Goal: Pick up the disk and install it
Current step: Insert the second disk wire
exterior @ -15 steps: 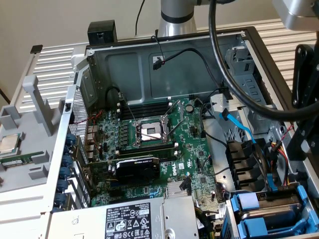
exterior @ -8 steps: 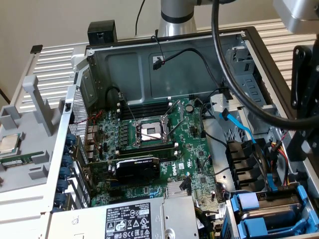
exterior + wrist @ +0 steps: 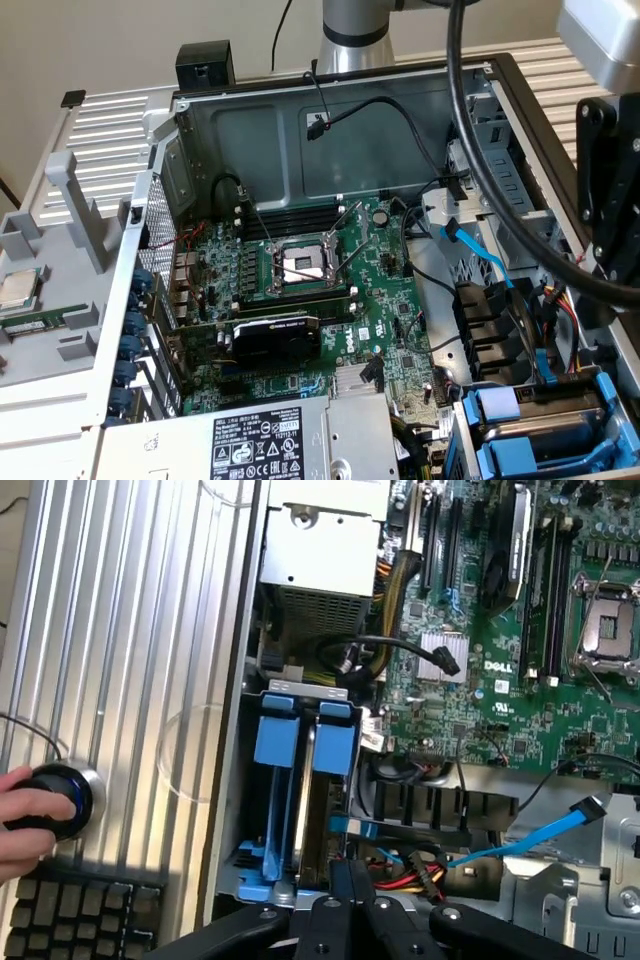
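Note:
The disk stands edge-on in the drive bay at the case's corner. Its silver side shows between two blue plastic frames; its label is hidden. In the exterior view the blue frames sit at the bottom right. My gripper hangs just above the bay. Its black fingers are drawn together, shut, with nothing visible between them. In the exterior view the gripper hangs at the right edge, above the bay.
The open case holds a green motherboard with an empty processor socket. A grey power-supply box sits beside the bay. A blue data cable and black cables run nearby. A person's hand rests on a round knob outside the case.

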`<state>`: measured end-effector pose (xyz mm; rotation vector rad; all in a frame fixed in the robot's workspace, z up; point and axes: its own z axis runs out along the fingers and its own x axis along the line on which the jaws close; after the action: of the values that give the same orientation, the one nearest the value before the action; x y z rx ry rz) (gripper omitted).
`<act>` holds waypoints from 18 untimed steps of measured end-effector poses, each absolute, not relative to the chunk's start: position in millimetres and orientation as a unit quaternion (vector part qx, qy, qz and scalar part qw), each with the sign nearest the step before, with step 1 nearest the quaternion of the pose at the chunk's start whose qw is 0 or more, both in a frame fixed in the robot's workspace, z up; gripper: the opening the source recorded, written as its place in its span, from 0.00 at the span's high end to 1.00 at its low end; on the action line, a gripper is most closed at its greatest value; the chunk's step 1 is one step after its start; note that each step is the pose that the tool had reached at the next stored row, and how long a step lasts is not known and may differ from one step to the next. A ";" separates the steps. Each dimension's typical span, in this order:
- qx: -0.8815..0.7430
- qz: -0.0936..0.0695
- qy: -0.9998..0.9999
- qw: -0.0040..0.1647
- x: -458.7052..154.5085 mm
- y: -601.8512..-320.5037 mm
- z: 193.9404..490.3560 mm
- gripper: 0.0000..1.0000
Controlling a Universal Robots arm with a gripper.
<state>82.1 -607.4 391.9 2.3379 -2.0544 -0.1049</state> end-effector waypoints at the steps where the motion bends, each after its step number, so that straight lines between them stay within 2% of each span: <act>1: 0.757 -0.033 -0.653 0.014 82.0 -607.4 391.7 0.89; 18: 0.848 -0.022 -0.529 0.011 81.6 -607.4 390.1 0.89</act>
<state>81.6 -607.4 390.1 2.6467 -1.6506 -0.0688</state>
